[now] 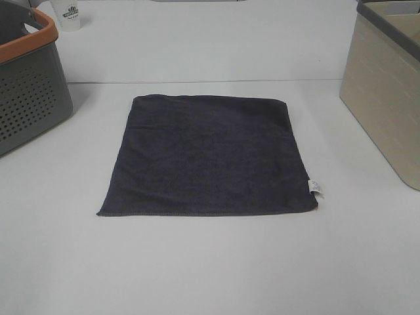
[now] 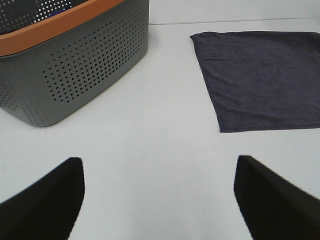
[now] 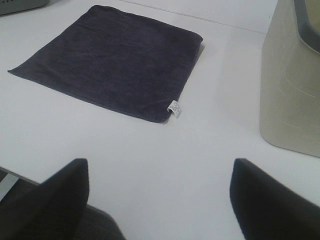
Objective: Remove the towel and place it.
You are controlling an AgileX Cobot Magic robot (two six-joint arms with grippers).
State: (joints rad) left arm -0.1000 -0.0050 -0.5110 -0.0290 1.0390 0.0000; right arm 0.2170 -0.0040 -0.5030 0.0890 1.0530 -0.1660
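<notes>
The dark charcoal towel [image 1: 209, 155] lies flat and spread out in the middle of the white table, with a small white tag [image 1: 314, 187] at its near right corner. It also shows in the left wrist view [image 2: 265, 80] and in the right wrist view [image 3: 110, 57]. Neither gripper shows in the exterior high view. My left gripper [image 2: 159, 192] is open and empty, over bare table, apart from the towel. My right gripper [image 3: 159, 192] is open and empty, short of the tagged corner [image 3: 174, 108].
A grey perforated basket with an orange rim [image 1: 26, 85] stands at the left, also in the left wrist view [image 2: 75, 65]. A beige bin [image 1: 387, 98] stands at the right, also in the right wrist view [image 3: 290, 85]. A white cup [image 1: 67, 14] stands at the back left.
</notes>
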